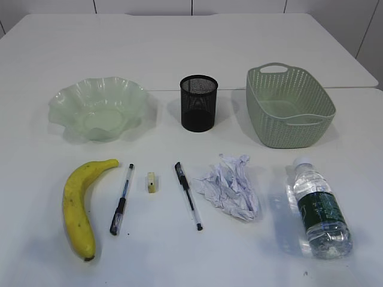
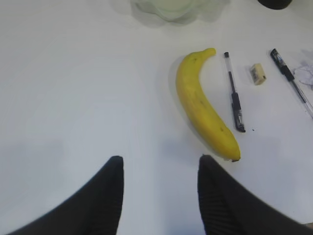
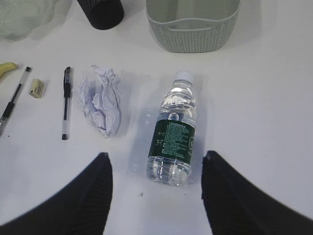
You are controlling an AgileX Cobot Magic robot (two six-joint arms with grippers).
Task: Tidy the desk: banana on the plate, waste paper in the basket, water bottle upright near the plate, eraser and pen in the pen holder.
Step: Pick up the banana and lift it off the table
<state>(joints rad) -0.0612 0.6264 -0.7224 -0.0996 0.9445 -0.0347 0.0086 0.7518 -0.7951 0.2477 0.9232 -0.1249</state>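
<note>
Back row, left to right: plate (image 1: 99, 109), pen holder (image 1: 198, 102), basket (image 1: 289, 106). Front row, left to right: banana (image 1: 80, 206), pen (image 1: 122, 199), eraser (image 1: 152, 182), second pen (image 1: 188, 195), waste paper (image 1: 230, 186), water bottle (image 1: 318, 208) lying on its side.

Slanted front view; wrist views downward, sharing eraser (image 2: 257, 73).

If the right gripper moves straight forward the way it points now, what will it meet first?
Most likely the water bottle, which lies on its side between the open fingers of the right gripper, base nearest. Its height above the table is unclear.
</note>
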